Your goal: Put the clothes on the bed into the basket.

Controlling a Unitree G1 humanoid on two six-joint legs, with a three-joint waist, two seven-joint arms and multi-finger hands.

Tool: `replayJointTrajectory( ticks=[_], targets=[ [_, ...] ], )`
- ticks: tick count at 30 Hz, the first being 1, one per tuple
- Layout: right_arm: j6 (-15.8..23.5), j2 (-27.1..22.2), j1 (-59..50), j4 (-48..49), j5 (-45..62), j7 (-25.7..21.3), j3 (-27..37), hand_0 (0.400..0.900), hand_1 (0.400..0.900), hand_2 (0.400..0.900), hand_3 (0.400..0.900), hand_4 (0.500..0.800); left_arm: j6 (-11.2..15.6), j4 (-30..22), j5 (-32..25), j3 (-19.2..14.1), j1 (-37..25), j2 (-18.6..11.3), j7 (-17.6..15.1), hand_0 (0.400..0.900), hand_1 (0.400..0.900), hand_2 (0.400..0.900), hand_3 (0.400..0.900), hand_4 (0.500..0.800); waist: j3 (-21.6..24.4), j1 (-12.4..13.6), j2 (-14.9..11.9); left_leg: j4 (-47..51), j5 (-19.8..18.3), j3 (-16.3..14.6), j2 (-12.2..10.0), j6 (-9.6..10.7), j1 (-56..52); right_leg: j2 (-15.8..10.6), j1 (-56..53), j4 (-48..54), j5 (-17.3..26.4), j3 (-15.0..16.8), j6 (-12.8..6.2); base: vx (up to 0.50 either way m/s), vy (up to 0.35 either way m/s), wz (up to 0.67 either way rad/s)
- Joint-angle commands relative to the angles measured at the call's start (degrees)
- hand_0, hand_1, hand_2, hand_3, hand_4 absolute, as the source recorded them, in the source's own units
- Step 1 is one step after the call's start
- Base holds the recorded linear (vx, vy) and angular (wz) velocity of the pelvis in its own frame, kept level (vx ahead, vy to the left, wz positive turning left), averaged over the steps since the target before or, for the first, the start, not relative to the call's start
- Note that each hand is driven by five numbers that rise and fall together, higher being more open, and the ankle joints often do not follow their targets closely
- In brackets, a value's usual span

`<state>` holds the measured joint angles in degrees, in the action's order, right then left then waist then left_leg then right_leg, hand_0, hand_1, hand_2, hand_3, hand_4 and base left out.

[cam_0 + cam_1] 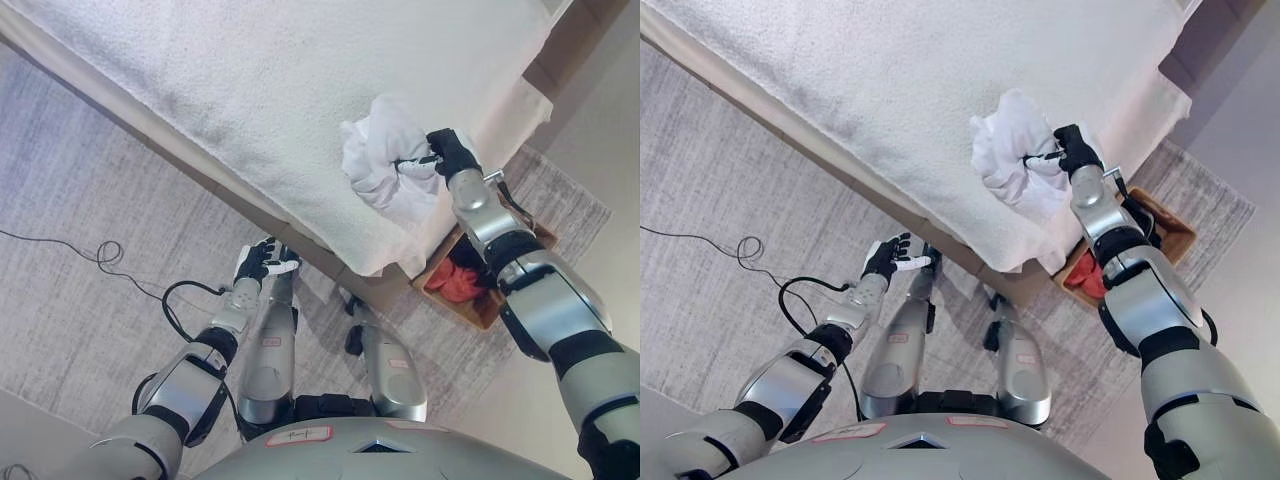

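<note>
White garment (pixel 385 150), crumpled into a soft lump of folds, lying on the bed (pixel 250 90) near its edge, just left of the right robot hand (pixel 445 152). Pinched at its right side by that robot hand's dark fingers, curled into the cloth. Plain white, much like the textured bed cover beneath. Below the right robot hand, on the floor beside the bed, a brown basket (pixel 482 308) with red cloth (pixel 462 282) inside. Far down to the left, over the grey rug (pixel 90 330), the left robot hand (pixel 890 258), fingers loosely spread, holding nothing.
</note>
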<state>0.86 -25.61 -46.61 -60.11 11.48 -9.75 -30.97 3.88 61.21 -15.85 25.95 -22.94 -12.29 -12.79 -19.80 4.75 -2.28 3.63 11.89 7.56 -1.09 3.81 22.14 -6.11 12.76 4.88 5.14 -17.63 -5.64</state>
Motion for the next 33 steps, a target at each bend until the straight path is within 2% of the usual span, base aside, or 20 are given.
replayJointTrajectory(
  ticks=[1, 4, 12, 22, 31, 32, 33],
  targets=[
    [4.63, -3.46, 3.66, 4.88, -0.05, -3.41, 3.01, 0.400, 0.400, 0.400, 0.400, 0.500, 1.81, 0.22, 1.85, -0.80, 2.69, -0.09, -0.69, 0.900, 0.900, 0.900, 0.900, 0.800, 6.02, -2.98, -3.70, 1.14, -6.50, -2.74, -0.07, 0.01, -4.43, -4.45, 3.01, 0.12, 3.61, 6.67, -2.51, 0.03, 0.060, -0.18],
    [5.20, -5.46, 10.25, 6.67, 0.73, -3.75, 7.80, 0.400, 0.400, 0.400, 0.400, 0.500, 1.83, -0.81, 2.41, -1.71, 3.89, -0.46, -0.31, 0.900, 0.900, 0.900, 0.900, 0.800, 8.13, -4.25, -3.74, 1.37, -7.26, -3.80, -0.11, -0.27, -6.53, -4.68, 1.55, -0.09, 3.31, 6.99, -2.79, 0.05, 0.042, -0.19],
    [4.08, -9.87, 23.85, 0.71, 2.63, -1.01, 18.81, 0.400, 0.400, 0.400, 0.400, 0.500, 1.56, -3.70, 2.80, -4.99, 8.10, -3.09, 2.53, 0.900, 0.900, 0.900, 0.900, 0.800, 14.85, -6.89, -3.69, 1.37, -10.21, -6.65, -0.31, -0.73, -13.17, -4.54, -3.34, -1.04, 1.42, 8.64, -3.27, 0.07, -0.002, -0.22],
    [2.24, -16.51, 29.24, -14.96, 8.16, 2.08, 29.67, 0.400, 0.400, 0.400, 0.400, 0.500, 0.96, -3.02, 2.81, -7.63, 12.54, -3.84, 5.51, 0.900, 0.900, 0.900, 0.900, 0.800, 19.79, -7.97, -2.67, 1.37, -11.78, -7.86, -1.03, -0.33, -17.25, -4.15, -7.40, -0.46, 0.10, 9.26, -3.35, 0.05, -0.030, -0.10],
    [0.11, -22.20, 29.72, -25.39, 10.80, 5.10, 34.16, 0.400, 0.400, 0.400, 0.400, 0.500, 0.46, -3.22, 3.27, -7.45, 15.16, -3.52, 8.15, 0.900, 0.900, 0.900, 0.900, 0.800, 21.80, -8.07, -1.52, 1.37, -12.05, -7.80, -1.93, 0.34, -18.76, -3.54, -9.35, -0.44, -0.91, 8.83, -2.86, 0.02, -0.038, 0.01],
    [0.08, -22.57, 29.53, -25.46, 11.24, 5.09, 34.49, 0.549, 0.549, 0.549, 0.549, 0.589, 0.38, -3.39, 3.20, -7.44, 15.12, -3.46, 8.14, 0.900, 0.900, 0.900, 0.900, 0.800, 21.82, -8.09, -1.41, 1.37, -12.09, -7.79, -2.04, 0.37, -18.91, -3.48, -9.53, -0.43, -1.01, 8.85, -2.81, 0.04, -0.043, -0.01],
    [0.02, -22.76, 29.56, -25.49, 11.35, 5.07, 34.69, 0.582, 0.582, 0.582, 0.582, 0.609, 0.34, -3.38, 3.24, -7.38, 15.15, -3.32, 8.26, 0.900, 0.900, 0.900, 0.900, 0.800, 21.87, -8.12, -1.31, 1.37, -12.12, -7.82, -2.09, 0.41, -19.07, -3.44, -9.72, -0.41, -1.07, 8.79, -2.78, 0.00, 0.000, 0.00]
  ],
)
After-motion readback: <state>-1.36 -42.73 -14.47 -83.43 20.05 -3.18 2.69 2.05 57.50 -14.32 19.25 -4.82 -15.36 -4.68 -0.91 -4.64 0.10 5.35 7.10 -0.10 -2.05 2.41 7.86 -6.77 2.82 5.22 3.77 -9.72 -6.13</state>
